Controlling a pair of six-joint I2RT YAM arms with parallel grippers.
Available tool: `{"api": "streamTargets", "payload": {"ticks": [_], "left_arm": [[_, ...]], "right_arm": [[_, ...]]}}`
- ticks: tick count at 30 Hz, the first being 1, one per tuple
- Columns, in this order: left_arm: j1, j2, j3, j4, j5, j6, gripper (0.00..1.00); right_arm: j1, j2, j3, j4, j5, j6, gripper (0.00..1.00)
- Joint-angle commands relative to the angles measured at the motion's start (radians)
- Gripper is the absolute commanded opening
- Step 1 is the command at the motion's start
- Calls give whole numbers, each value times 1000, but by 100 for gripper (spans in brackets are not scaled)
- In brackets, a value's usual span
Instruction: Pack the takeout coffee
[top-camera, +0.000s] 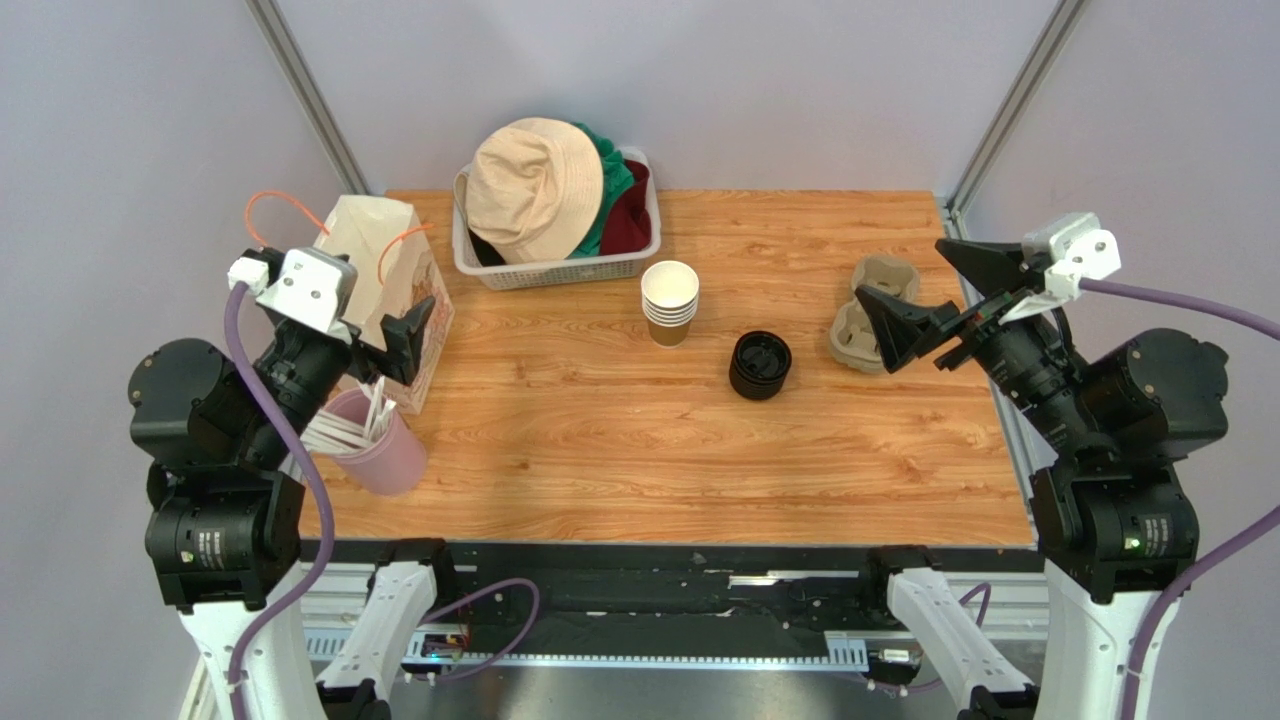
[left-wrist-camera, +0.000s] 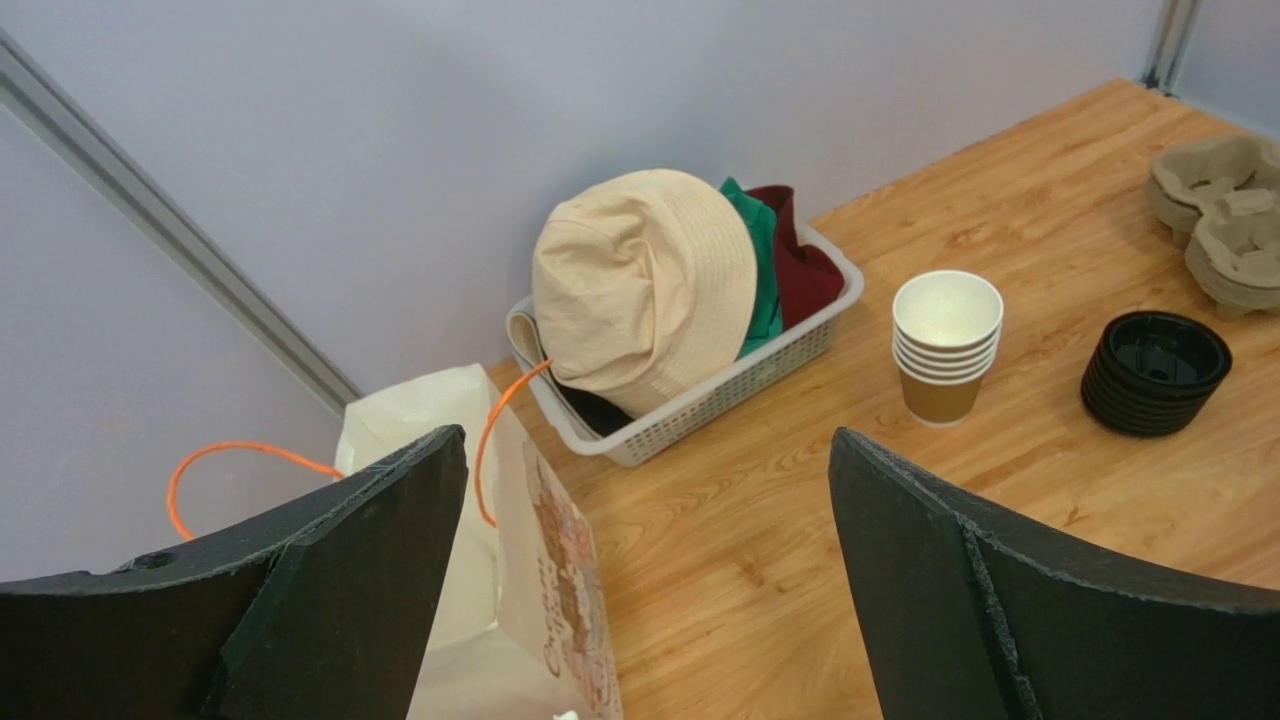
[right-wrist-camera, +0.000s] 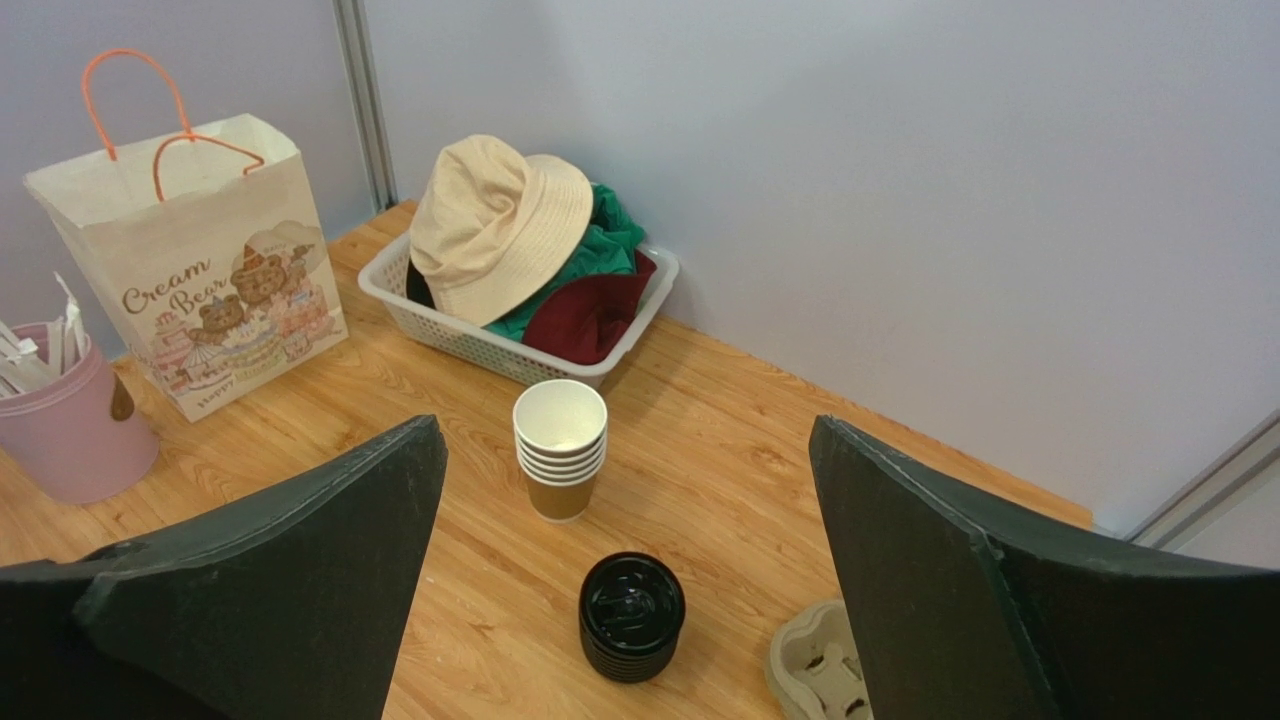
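Note:
A stack of kraft-brown paper cups (top-camera: 670, 300) (left-wrist-camera: 947, 345) (right-wrist-camera: 561, 450) with white rims stands mid-table, without a lid. To its right is a stack of black lids (top-camera: 760, 365) (left-wrist-camera: 1156, 372) (right-wrist-camera: 633, 615). A lidded takeout coffee is out of view. My left gripper (top-camera: 394, 338) (left-wrist-camera: 646, 443) hangs open and empty over the paper bag (top-camera: 383, 278) (left-wrist-camera: 504, 585) (right-wrist-camera: 196, 255) at the left edge. My right gripper (top-camera: 906, 278) (right-wrist-camera: 624, 428) is open and empty, raised at the right and facing the cups and lids.
Stacked pulp cup carriers (top-camera: 875, 315) (left-wrist-camera: 1225, 218) (right-wrist-camera: 819, 675) lie at the right. A white basket (top-camera: 564, 270) (left-wrist-camera: 721, 398) (right-wrist-camera: 496, 353) of hats sits at the back. A pink cup (top-camera: 383, 450) (right-wrist-camera: 68, 428) of straws stands in front of the bag.

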Motion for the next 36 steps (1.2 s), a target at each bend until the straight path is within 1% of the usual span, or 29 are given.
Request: {"api": "streamTargets", "payload": {"ticks": [1, 7, 10, 13, 15, 16, 18, 19, 22, 23, 29, 32, 36], "left_arm": [[6, 4, -26, 6, -11, 76, 99], [6, 11, -83, 4, -2, 111, 99], [5, 20, -104, 9, -25, 122, 99], [6, 27, -124, 21, -89, 125, 99], [6, 37, -130, 23, -141, 122, 99], [5, 38, -138, 21, -155, 121, 99], [5, 50, -147, 21, -200, 117, 99], [6, 52, -158, 21, -210, 117, 99], [5, 51, -185, 30, -258, 111, 99], [5, 49, -195, 45, -284, 110, 99], [6, 61, -250, 98, -410, 113, 99], [6, 64, -271, 108, -422, 110, 99], [5, 35, -313, 116, -398, 99, 99]], "right_arm": [[-4, 14, -45, 53, 48, -61, 99], [-4, 9, -166, 111, 146, -86, 99], [-4, 27, -221, 139, 201, -90, 99], [-2, 59, -254, 139, 249, -107, 98], [-4, 78, -266, 135, 304, -141, 98], [-5, 104, -275, 136, 357, -155, 98], [-4, 145, -265, 116, 407, -216, 98], [-4, 199, -254, 99, 440, -237, 97], [-4, 311, -203, -2, 482, -305, 97], [-5, 332, -190, -13, 523, -311, 97], [-5, 435, -200, 26, 646, -340, 98], [-4, 498, -168, 17, 703, -356, 94], [-4, 585, -134, 32, 746, -388, 93]]}}
